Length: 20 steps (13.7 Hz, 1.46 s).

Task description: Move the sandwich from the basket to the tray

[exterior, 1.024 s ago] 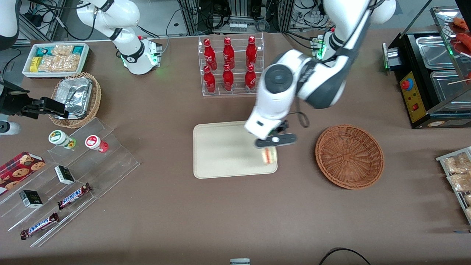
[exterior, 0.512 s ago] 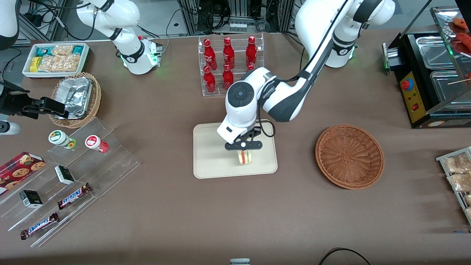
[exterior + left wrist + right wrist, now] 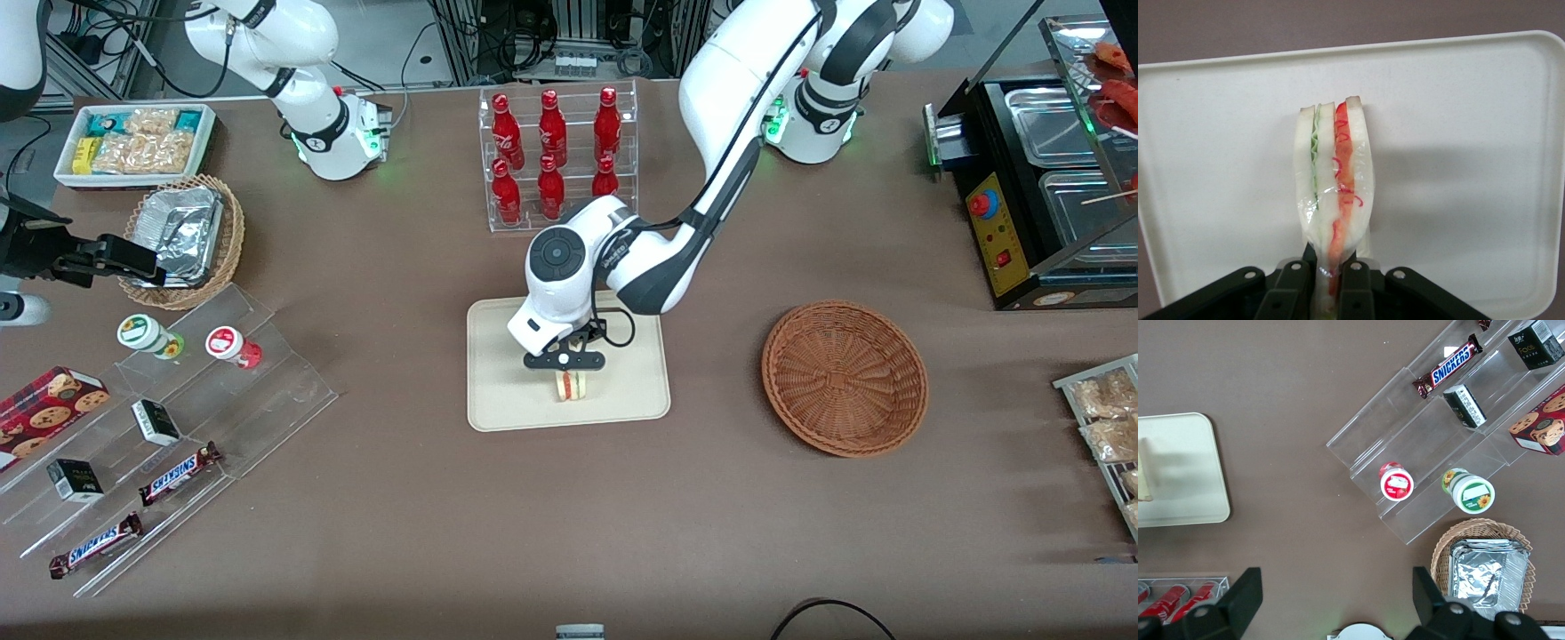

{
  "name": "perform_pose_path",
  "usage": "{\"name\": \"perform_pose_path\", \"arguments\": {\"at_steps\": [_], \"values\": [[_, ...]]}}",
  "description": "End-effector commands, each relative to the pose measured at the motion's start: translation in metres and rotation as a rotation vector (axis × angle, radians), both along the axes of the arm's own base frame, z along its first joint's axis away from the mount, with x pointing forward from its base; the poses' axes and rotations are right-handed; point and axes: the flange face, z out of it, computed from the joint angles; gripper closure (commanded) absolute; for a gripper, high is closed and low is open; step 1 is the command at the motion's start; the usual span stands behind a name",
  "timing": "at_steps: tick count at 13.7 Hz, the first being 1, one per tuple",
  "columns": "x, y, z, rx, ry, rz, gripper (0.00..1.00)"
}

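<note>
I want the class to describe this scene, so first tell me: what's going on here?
The left arm's end effector is shut on a sandwich, holding it on edge over the middle of the tray. In the wrist view the fingers pinch one end of the sandwich. The basket, toward the working arm's end of the table, holds nothing. The sandwich is not yet released.

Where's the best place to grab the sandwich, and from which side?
Grip the sandwich across its two flat bread faces, coming down from above, as the gripper does now: its fingers are shut on the wedge's end over the tray. The wedge stands on edge with its filling layers showing between the slices, so squeezing the broad faces holds the layers together.
</note>
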Motion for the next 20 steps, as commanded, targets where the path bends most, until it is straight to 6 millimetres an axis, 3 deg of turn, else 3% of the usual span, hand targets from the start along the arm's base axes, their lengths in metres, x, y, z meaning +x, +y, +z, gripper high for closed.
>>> {"name": "perform_pose_path", "arguments": {"at_steps": [1,3,4,6,10,12,16,18,20], "values": [[-0.009,-0.016,-0.013,0.013,-0.026,-0.035,1.0],[-0.01,-0.015,-0.016,0.02,-0.027,-0.034,1.0],[-0.01,-0.015,-0.017,0.021,-0.025,-0.034,0.88],[-0.012,-0.013,-0.022,0.03,-0.019,-0.037,0.01],[-0.007,-0.01,0.0,0.024,-0.031,-0.027,0.01],[-0.003,-0.002,0.034,0.028,-0.027,-0.007,0.01],[0.033,0.038,0.117,-0.038,-0.095,0.094,0.01],[0.039,0.064,0.159,-0.027,-0.092,0.126,0.01],[0.044,0.11,0.203,0.026,-0.061,0.16,0.01]]}}
